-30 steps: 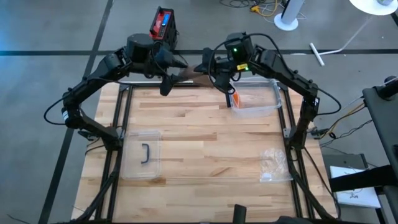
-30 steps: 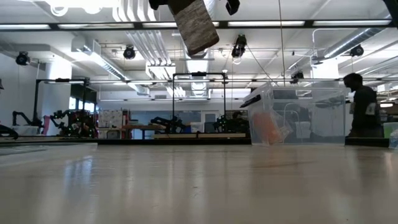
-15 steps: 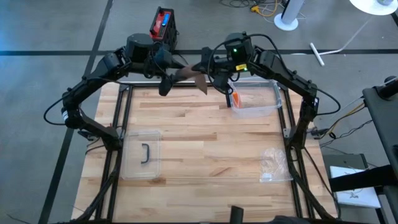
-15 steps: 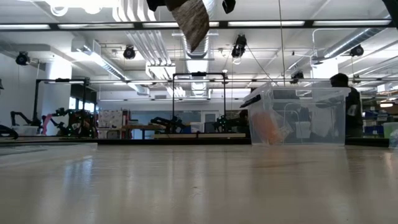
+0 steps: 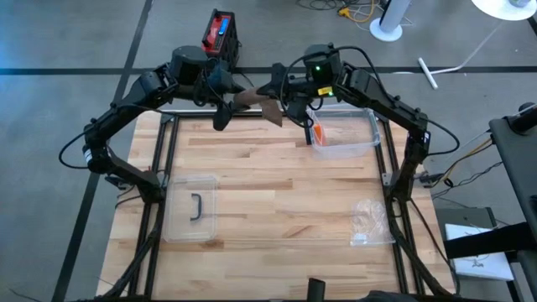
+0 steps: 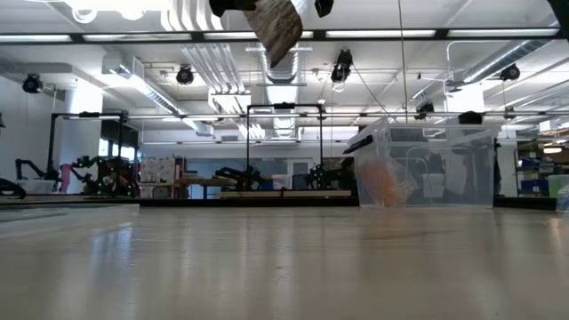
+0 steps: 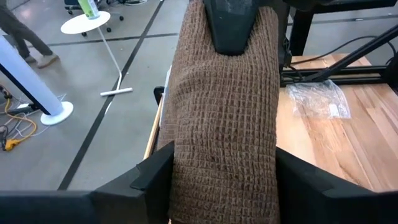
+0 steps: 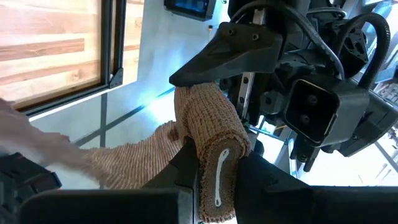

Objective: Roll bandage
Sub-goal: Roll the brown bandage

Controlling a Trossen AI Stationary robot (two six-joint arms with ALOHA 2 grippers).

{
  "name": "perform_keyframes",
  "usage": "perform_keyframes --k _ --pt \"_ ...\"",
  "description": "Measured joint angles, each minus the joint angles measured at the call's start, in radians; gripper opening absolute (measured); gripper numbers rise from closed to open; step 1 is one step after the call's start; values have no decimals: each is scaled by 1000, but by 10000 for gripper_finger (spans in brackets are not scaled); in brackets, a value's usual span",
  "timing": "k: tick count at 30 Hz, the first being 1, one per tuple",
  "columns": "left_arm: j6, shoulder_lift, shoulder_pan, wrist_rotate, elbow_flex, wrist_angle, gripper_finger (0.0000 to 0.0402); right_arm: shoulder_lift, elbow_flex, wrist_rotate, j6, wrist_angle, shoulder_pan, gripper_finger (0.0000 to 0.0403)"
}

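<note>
A brown woven bandage (image 5: 262, 102) hangs high over the table's far edge between my two grippers. Part of it is wound into a roll (image 8: 211, 130), and a loose tail (image 6: 276, 31) droops from it. My left gripper (image 5: 238, 91) comes from the left and my right gripper (image 5: 282, 89) from the right, and both are shut on the bandage. In the left wrist view the bandage (image 7: 224, 124) fills the gap between my left fingers. In the right wrist view the roll sits between my right fingers. My left gripper has the bandage between its two fingers, one on each long edge (image 7: 177, 155). The fingers come about level from the table's left. The bandage is clear of the table. My right gripper pinches the roll's round wall (image 8: 200, 163) between its two fingers, near the end with a white mark (image 8: 219, 177). The fingers come about level from the table's right and lie along the roll. The roll is held clear, with its tail (image 8: 124, 165) hanging slack.
A clear bin (image 5: 346, 134) with an orange thing inside stands at the far right; the low view also shows the bin (image 6: 427, 169). A clear lid with a dark handle (image 5: 193, 205) lies at the near left, and a crumpled plastic bag (image 5: 369, 222) at the near right.
Both arms have stayed where they were. The bandage's loose tail has swung: it now hangs toward the table below the grippers, and in the low view it looks narrower and shorter.
</note>
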Motion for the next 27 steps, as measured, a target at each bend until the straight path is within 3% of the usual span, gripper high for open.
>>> perform_keyframes --k 6,11,18,22,27 --pt "26 1 0 0 0 -2 122 0 -4 1 26 -3 4 53" --pt "29 -3 0 5 -2 -4 48 -1 -4 7 149 -7 13 81" --pt "27 -43 -2 -64 -2 1 57 -1 15 35 590 5 24 152" --pt "26 -57 -1 -150 -2 1 75 -1 51 36 841 -18 23 216" --pt "24 -54 -2 -190 -2 11 58 -1 64 6 1166 33 3 301"
